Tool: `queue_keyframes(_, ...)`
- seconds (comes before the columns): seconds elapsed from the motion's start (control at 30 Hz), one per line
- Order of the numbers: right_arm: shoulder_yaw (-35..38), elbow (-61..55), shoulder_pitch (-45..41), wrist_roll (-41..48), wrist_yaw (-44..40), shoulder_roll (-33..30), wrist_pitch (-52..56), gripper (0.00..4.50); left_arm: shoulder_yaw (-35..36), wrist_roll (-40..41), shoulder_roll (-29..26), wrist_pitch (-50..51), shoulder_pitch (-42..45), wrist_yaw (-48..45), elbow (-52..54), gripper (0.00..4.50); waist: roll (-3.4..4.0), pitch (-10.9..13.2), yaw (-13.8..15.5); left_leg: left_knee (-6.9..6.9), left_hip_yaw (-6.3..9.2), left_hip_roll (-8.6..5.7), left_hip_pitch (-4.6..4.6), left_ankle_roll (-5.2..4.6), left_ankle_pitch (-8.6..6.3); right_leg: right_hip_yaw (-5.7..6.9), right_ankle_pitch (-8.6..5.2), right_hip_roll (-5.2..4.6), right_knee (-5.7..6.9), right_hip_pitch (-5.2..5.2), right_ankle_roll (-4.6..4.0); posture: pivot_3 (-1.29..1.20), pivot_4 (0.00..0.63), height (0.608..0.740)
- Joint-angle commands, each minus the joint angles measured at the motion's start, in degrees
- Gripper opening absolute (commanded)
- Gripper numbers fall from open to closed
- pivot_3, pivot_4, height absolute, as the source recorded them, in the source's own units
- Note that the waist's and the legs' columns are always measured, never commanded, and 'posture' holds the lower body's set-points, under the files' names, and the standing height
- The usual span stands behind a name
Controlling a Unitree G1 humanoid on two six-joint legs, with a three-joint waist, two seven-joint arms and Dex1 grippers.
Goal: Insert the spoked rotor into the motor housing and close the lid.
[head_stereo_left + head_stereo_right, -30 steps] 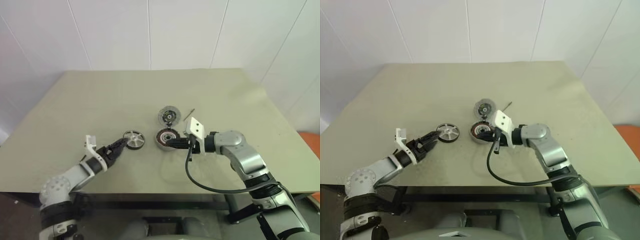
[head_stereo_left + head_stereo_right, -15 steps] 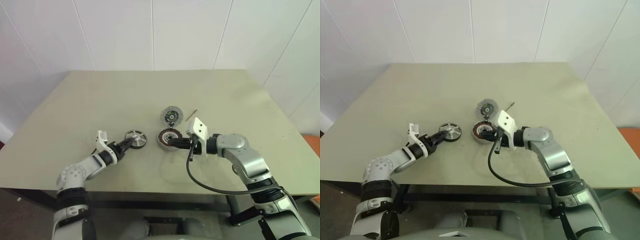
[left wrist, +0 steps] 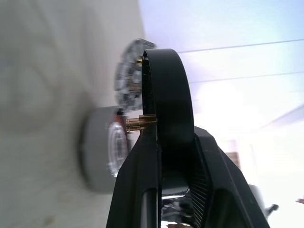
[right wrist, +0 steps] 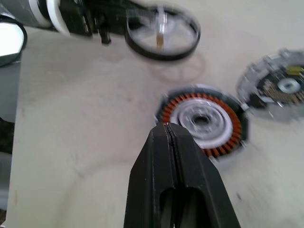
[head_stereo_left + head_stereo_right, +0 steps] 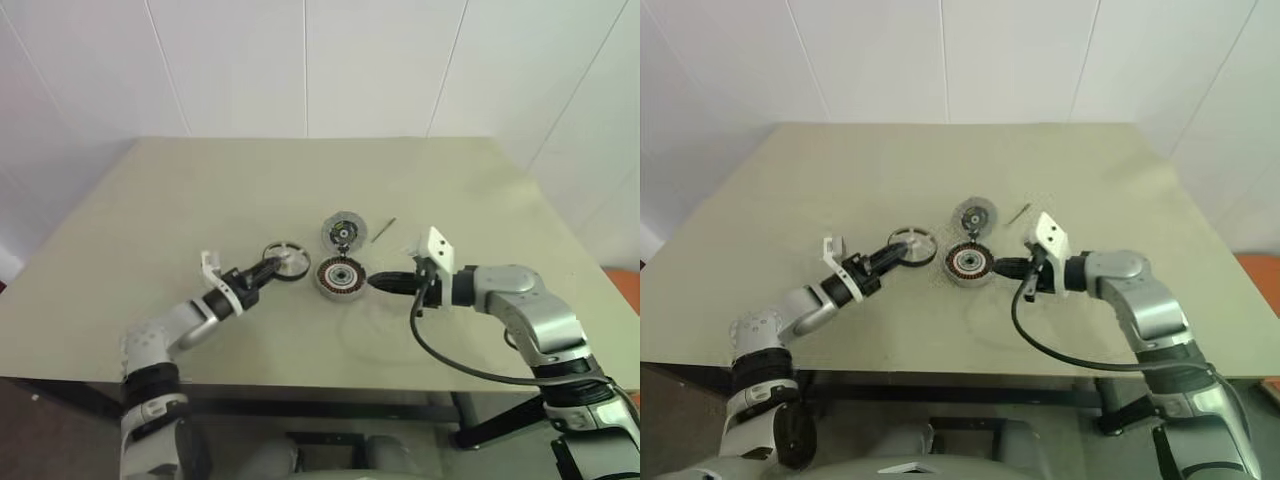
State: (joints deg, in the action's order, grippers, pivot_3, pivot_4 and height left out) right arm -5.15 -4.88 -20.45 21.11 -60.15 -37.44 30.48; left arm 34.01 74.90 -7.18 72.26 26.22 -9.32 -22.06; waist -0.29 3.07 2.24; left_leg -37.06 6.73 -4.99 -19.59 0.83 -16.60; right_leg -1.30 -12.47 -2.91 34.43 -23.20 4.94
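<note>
My left gripper (image 5: 268, 268) is shut on the dark rim of the spoked rotor (image 5: 285, 260), a silver wheel with a brass shaft. It holds the rotor above the table, just left of the motor housing (image 5: 340, 277). The housing lies open, with a copper winding ring around a pale centre (image 4: 202, 121). Behind it lies the lid (image 5: 341, 232), a flat disc with a dark hub. My right gripper (image 5: 374, 282) is shut and empty, its tips just off the housing's right rim. In the left wrist view the rotor's rim (image 3: 166, 85) stands between my fingers, with the housing (image 3: 102, 152) beyond.
A thin pin (image 5: 384, 229) lies just right of the lid. The olive table (image 5: 200, 190) stands against a white panelled wall, with bare surface to the left, right and back. A black cable (image 5: 440, 350) loops under my right wrist.
My left gripper shut on the rotor, lifted it off the table and carried it right toward the housing. My right gripper drew back to the right, off the housing.
</note>
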Motion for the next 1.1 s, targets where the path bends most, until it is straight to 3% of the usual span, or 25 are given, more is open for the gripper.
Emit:
queue_keyframes(0.03, 1.99, -1.21, -0.01, 1.13, -0.37, -1.04, -0.23, 0.0, -0.81, 2.05, 0.84, 1.56, 3.13, -0.01, -2.56, 0.47, -0.01, 0.0, -0.04, 0.03, 0.0, 0.01, 0.0, 0.0, 0.0, 0.0, 0.0, 0.01, -0.04, 0.0, 0.0, 0.0, 0.0, 0.74)
queue_keyframes(0.5, 2.19, -6.19, 5.33, 1.58, 5.52, 1.53, 0.94, 0.0, -7.01, -11.07, 0.19, -1.1, 13.5, -11.89, -22.04, 0.47, -0.03, 0.0, 0.09, 0.02, -0.01, -0.03, -0.24, -0.1, 0.02, 0.01, 0.06, 0.02, -0.19, -0.13, 0.04, 0.0, 0.0, 0.74)
queue_keyframes(1.1, 2.54, -8.54, 7.18, 2.32, 7.73, 1.53, 2.13, 0.0, -11.43, -23.87, -0.38, -3.14, 19.75, -27.93, -31.53, 0.47, -0.03, 0.0, 0.08, -0.09, 0.0, -0.04, -0.58, -0.19, 0.06, 0.01, 0.27, -0.01, -0.21, -0.41, -0.09, 0.0, 0.0, 0.74)
